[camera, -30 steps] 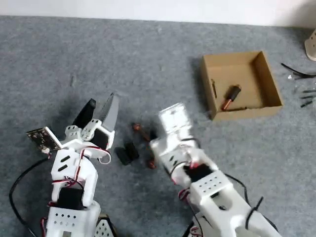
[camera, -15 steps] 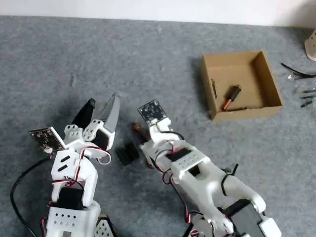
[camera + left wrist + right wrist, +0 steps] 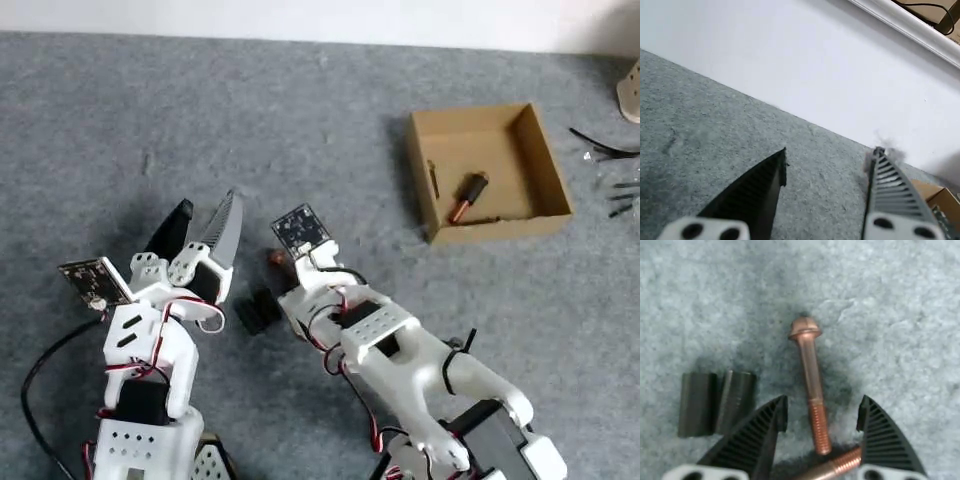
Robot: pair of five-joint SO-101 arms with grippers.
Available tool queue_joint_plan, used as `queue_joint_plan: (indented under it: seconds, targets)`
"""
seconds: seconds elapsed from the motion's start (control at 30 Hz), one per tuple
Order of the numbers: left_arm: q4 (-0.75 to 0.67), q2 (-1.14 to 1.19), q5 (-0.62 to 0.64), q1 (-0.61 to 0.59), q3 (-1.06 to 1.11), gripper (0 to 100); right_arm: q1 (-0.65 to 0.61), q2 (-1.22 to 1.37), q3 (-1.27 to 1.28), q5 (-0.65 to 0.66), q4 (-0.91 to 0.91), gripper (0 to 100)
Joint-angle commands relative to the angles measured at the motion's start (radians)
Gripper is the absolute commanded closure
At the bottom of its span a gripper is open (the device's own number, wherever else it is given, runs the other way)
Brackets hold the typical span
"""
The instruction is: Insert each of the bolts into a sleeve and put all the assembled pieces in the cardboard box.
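Two copper bolts lie crossed on the grey carpet; one bolt [image 3: 812, 385] lies straight between my right gripper's [image 3: 822, 410] open fingers, and the second bolt [image 3: 834, 465] crosses under its threaded end. Two black sleeves [image 3: 715, 402] lie side by side just outside one finger. From above, the sleeves [image 3: 258, 311] sit between the two arms, with a bolt head [image 3: 276, 259] poking out past the right wrist. My left gripper [image 3: 205, 225] is open and holds nothing, raised over bare carpet [image 3: 830, 152]. The cardboard box [image 3: 545, 160] holds one assembled piece [image 3: 467, 197].
Loose black cable ties [image 3: 610, 180] lie to the right of the box near the table's edge. A white wall borders the carpet at the back. Open carpet stretches between the arms and the box.
The right arm has swung left and tipped down over the bolts, so its wrist board now faces up. The left arm has barely moved.
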Motion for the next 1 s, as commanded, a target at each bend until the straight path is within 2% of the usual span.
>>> queue_joint_plan:
  seconds: [0.0,0.17,0.37,0.6,0.83,0.97]
  targets:
    - [-0.018,0.002,-0.006,-0.012,0.022,75,-0.024,-0.010,-0.042,0.012,0.002,79.7]
    - [-0.021,-0.007,-0.006,-0.021,0.021,75,-0.153,-0.015,-0.042,0.003,0.004,79.7]
    - [-0.023,-0.007,-0.003,-0.087,0.019,75,-0.166,-0.007,-0.047,-0.054,0.004,79.7]
    - [-0.023,-0.007,-0.005,-0.096,0.018,75,-0.174,-0.016,-0.047,-0.057,0.012,79.7]
    - [-0.023,-0.007,0.000,-0.208,-0.016,75,-0.203,-0.137,-0.081,-0.060,0.120,79.7]
    - [-0.020,-0.007,0.000,-0.225,-0.019,75,-0.249,-0.193,-0.081,-0.199,0.125,79.7]
